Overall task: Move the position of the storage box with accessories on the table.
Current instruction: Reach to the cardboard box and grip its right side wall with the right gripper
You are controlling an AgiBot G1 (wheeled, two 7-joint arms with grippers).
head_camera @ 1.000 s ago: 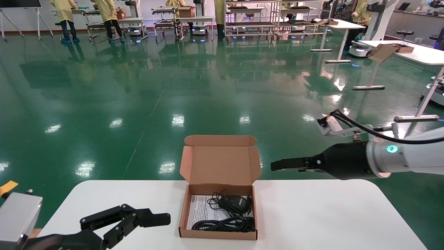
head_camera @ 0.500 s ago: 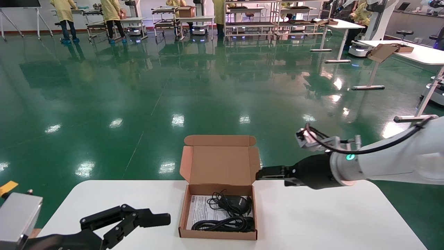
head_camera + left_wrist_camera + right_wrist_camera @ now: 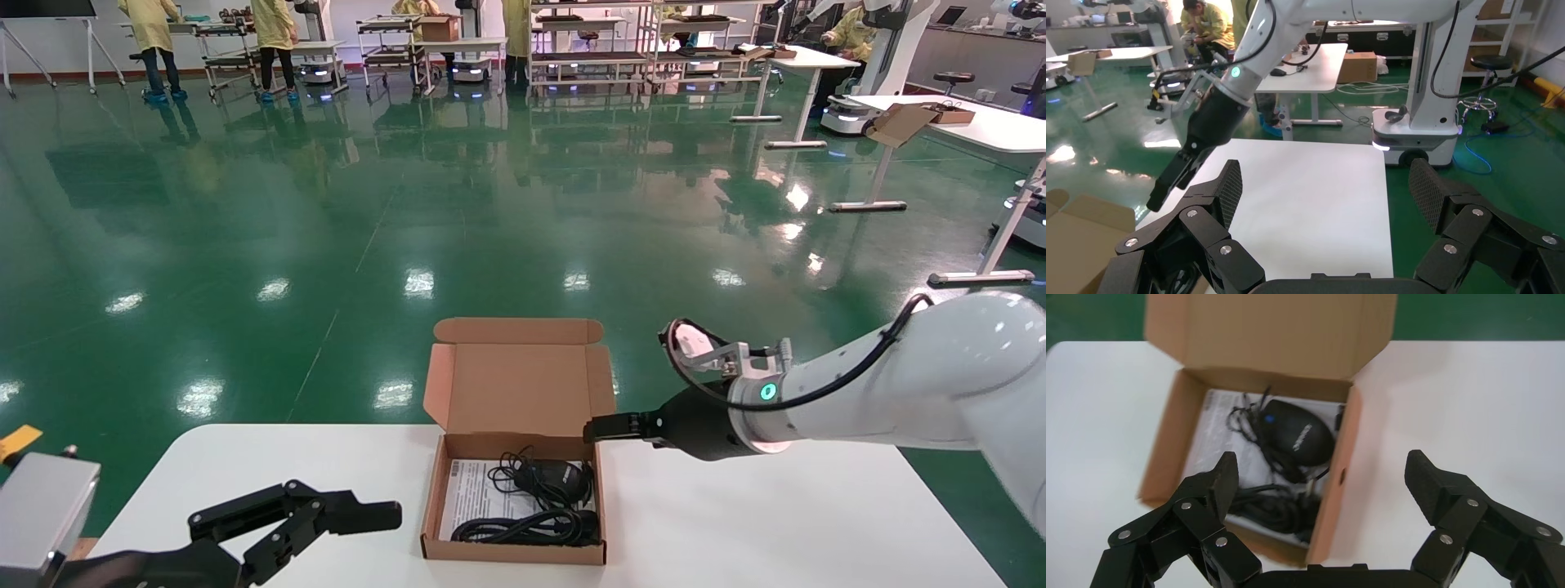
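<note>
Big hall with a shiny green floor (image 3: 245,229), people in yellow coats and racks way at the back, and a white tabletop (image 3: 776,506) with rounded corners up front.

The box (image 3: 513,551) sits open about mid-width of the tabletop, its front wall well back from the front edge, its lid standing up at the far edge. Inside are the accessories: a black mouse (image 3: 1297,432), tangled black cables (image 3: 523,527) and a printed sheet (image 3: 470,490) underneath.

What's changed: a second ago the right hand (image 3: 601,429) was hanging out past the far edge, well off the box's right flap. Half a second ago it had slid in to just beside that flap. Now it's lower and further in, with its tip right at the box's far right corner, where the lid meets the right wall. Whether it's actually touching, I can't tell. In the right wrist view its fingers (image 3: 1438,478) are spread wide, one over the inside of the box, the other over bare tabletop, holding nothing. The box hasn't budged.

The left hand (image 3: 327,510) is parked at the front left, also open wide, same as before.

Room-wise: plenty of bare tabletop on both sides of the box, more to the right. Barely any at the back, but plenty in front.
</note>
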